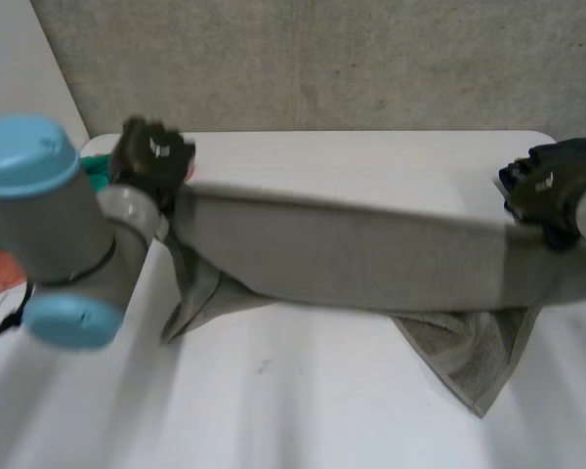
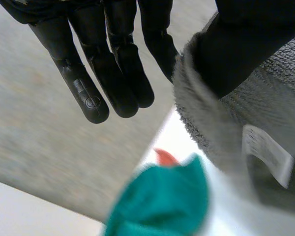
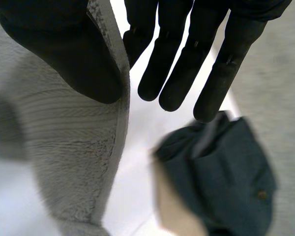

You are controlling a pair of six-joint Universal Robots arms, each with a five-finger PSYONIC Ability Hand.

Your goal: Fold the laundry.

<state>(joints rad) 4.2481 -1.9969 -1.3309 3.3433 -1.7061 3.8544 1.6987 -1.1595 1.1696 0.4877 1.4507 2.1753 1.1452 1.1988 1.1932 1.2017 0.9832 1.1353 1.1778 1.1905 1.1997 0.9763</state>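
The towel [image 1: 352, 259] is held taut between left hand [image 1: 151, 156] and right hand [image 1: 545, 191], an end pinched by each, long axis running hand to hand.

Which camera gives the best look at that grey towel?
The head view: the grey towel hangs stretched between the left hand and right hand. Each wrist view catches an edge pinched under its hand's thumb; the left also shows a white label.

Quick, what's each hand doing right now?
Left hand: shut on the grey towel, pinching one end.
Right hand: shut on the grey towel, pinching the other end.
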